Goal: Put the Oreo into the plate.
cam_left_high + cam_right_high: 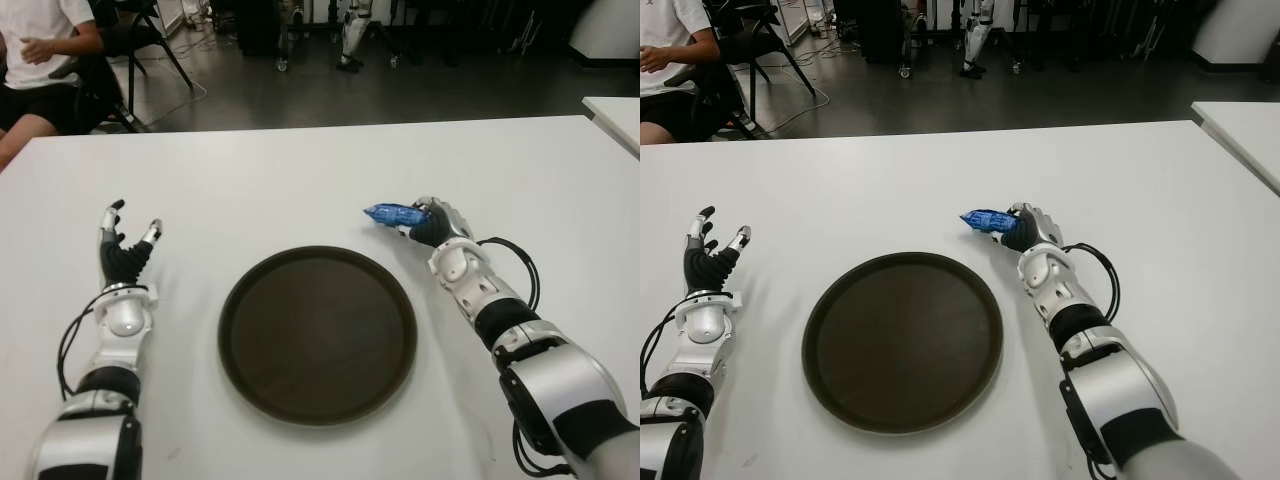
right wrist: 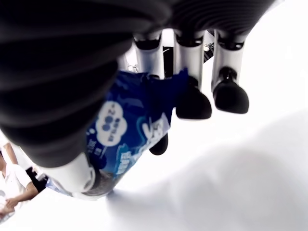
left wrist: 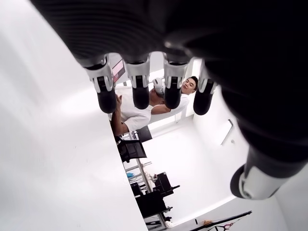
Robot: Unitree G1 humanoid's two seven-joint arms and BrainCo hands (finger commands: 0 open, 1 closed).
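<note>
Right hand beyond the upper right rim of the plate, closed around 1 end of the blue Oreo packet. Packet sticking out of the hand toward the robot's left, near the plate's far right edge but outside it, not over the dark surface. Cannot tell from the eye views if the packet's free end touches the white table or is just above it.

In the right wrist view, much closer: thumb on 1 side of the blue wrapper, 1 fingertip curled against the other side, wrapper pinched between them. 2 other fingertips bent beside the wrapper, just above the table, not clearly pressing on it. White print on the wrapper visible only here.

Left hand to the left of the plate, well apart from it, palm toward the plate, fingers spread and holding nothing. In the left wrist view, 4 straight fingers and the thumb apart, nothing between them.

Seen in the eye views at the far left: a seated person in a white shirt.
</note>
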